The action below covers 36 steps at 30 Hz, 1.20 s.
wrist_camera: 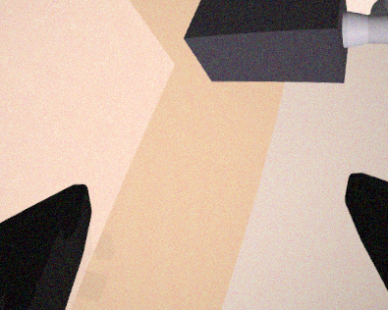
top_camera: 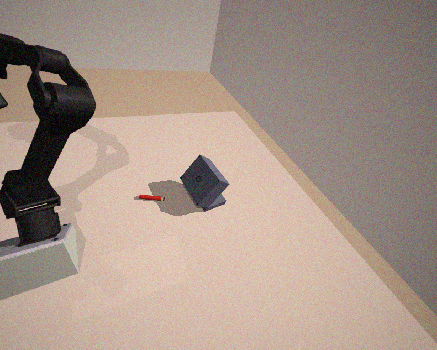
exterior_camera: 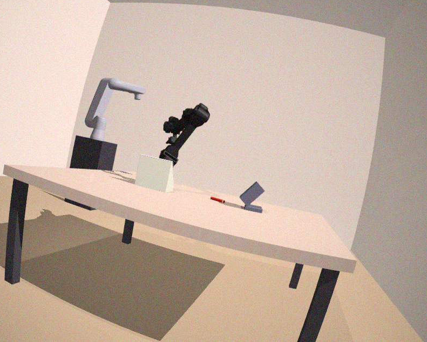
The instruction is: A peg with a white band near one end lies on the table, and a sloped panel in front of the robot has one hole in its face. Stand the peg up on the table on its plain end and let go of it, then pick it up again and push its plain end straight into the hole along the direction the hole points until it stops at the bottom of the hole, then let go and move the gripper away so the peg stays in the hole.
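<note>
A red peg (top_camera: 149, 197) (exterior_camera: 216, 199) lies on its side on the table (top_camera: 226, 272) (exterior_camera: 168, 205). Its white band is near the end that faces the sloped panel. The blue-grey sloped panel (top_camera: 196, 192) (exterior_camera: 252, 193) stands on a small base just beyond that end, and its hole (top_camera: 198, 178) shows as a dark ring in the middle of the face in the top view. My gripper (wrist_camera: 221, 193) is open and empty, with its two black fingers wide apart in the wrist view. It is raised high and far from the peg and panel, which the wrist view does not show.
My arm (top_camera: 43, 151) (exterior_camera: 184, 138) rises behind a pale green block (top_camera: 35, 273) (exterior_camera: 154, 174) at its base. A second, light grey arm (exterior_camera: 99, 106) stands on a dark box (exterior_camera: 92, 153) (wrist_camera: 271, 57) beyond the table. A shadow of the panel falls across the table beside the peg.
</note>
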Available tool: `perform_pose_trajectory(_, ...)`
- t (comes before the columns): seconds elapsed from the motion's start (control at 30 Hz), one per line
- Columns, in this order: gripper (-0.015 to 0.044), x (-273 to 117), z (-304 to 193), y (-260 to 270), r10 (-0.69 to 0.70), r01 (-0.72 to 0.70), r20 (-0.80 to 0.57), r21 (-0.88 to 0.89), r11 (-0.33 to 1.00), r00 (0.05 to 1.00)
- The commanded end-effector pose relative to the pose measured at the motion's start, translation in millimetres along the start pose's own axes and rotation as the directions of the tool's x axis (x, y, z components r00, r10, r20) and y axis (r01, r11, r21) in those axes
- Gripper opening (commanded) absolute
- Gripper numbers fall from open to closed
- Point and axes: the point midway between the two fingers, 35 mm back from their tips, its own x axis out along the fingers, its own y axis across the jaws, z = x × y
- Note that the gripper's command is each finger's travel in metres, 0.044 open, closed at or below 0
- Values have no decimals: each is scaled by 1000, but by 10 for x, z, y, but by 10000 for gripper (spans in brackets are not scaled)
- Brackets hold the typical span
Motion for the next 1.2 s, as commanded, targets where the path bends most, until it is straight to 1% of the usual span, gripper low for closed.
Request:
perform_pose_trajectory(0.0,426,8,-6,11,5,-5,-2,-2,1000,1000)
perform_pose_trajectory(0.03,440,32,-24,43,21,-21,-8,-6,1000,1000)
perform_pose_trajectory(0.3,440,300,-377,606,260,-265,-96,-35,964,961)
perform_pose_trajectory(0.47,440,348,-662,1038,412,-415,-146,4,910,900)
perform_pose_trajectory(0.6,440,305,-897,1394,521,-520,-173,58,852,836)
perform_pose_trajectory(0.87,440,-17,-1354,2126,711,-678,-193,214,703,676)
perform_pose_trajectory(1.17,440,-681,-1710,2882,845,-749,-132,407,524,519)
